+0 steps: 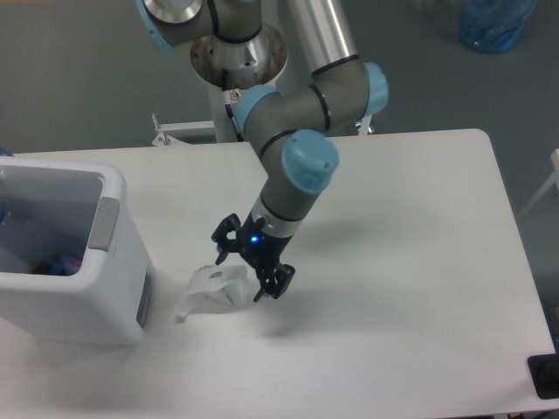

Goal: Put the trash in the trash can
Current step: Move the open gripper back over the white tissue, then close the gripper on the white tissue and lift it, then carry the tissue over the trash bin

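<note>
Gripper (pixel 247 273) coming down towards the crumpled white wrapper (pixel 210 290), fingers spread wide, nothing held.

The wrapper lies on the white table (pixel 410 288), toward the front edge and left of centre, just beside the right wall of the trash can (pixel 65 253). A green fleck shows on the wrapper's right side. The gripper's two black fingers are well apart, one above the wrapper's upper right edge, the other at its lower right; whether either touches the wrapper cannot be told. A blue light is lit on the gripper body. The trash can stands at the table's left edge, open at the top, with a grey panel on its right rim. Inside it, small patches of blue and red show low down; what they belong to cannot be told.
</note>
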